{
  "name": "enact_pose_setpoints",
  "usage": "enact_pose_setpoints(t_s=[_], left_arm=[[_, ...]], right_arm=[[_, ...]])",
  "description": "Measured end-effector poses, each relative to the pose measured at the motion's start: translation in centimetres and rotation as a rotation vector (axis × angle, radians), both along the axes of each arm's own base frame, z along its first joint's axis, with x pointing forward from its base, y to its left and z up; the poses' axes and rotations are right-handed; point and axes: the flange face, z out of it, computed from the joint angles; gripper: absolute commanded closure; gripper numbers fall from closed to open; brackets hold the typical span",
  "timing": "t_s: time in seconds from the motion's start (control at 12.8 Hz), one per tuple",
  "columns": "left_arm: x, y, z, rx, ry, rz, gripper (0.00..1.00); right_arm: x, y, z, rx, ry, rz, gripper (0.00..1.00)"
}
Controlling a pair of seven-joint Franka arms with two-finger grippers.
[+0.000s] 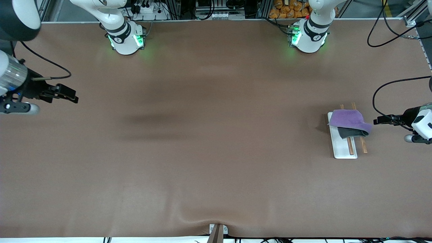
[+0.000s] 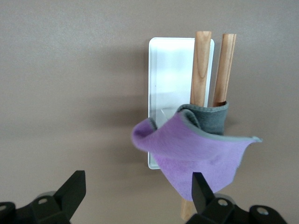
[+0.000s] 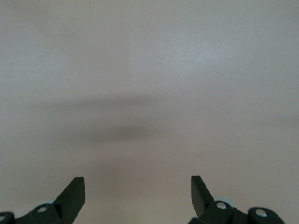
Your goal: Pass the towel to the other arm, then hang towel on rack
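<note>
The purple towel with a grey underside [image 1: 349, 123] hangs over the rack's two wooden rods [image 1: 351, 146], above the white base plate [image 1: 342, 148], toward the left arm's end of the table. In the left wrist view the towel [image 2: 201, 149] drapes over the rods [image 2: 202, 65] and the plate [image 2: 168, 70]. My left gripper [image 1: 379, 120] is open and empty, beside the towel and apart from it; it shows open in the left wrist view [image 2: 136, 193]. My right gripper [image 1: 69, 96] is open and empty over bare table at the right arm's end; it also shows in the right wrist view [image 3: 138, 196].
The brown table [image 1: 202, 152] stretches between the two arms. Black cables [image 1: 381, 91] run near the left arm's end. A small clamp [image 1: 217, 231] sits at the table's edge nearest the front camera.
</note>
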Motion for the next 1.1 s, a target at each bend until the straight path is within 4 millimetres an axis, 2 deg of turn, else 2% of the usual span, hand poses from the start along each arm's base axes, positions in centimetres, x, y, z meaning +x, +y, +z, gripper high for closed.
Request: enact_pose_setpoints(t_s=[0.23,0.47,0.78,1.1], left_arm=[[0.2,-0.1,0.3,0.001,-0.006,-0.001,0.0],[1.2,-1.6,2.4,-0.002,-0.021,-0.008,0.0],[2.4,-7.1,7.3,0.001,-0.003,0.061,0.0],[2.6,-14.5,11.6,0.02,0.003,0.158,0.0]], right_arm=[[0.0,0.1,2.0,-0.042,-0.012,0.021,0.0],[0.0,0.3,2.5,-0.043,-0.021,0.029,0.0],[0.6,2.4,4.6,-0.062,-0.093,0.073,0.0],[0.6,2.0,5.5,-0.1,-0.107,0.074,0.0]])
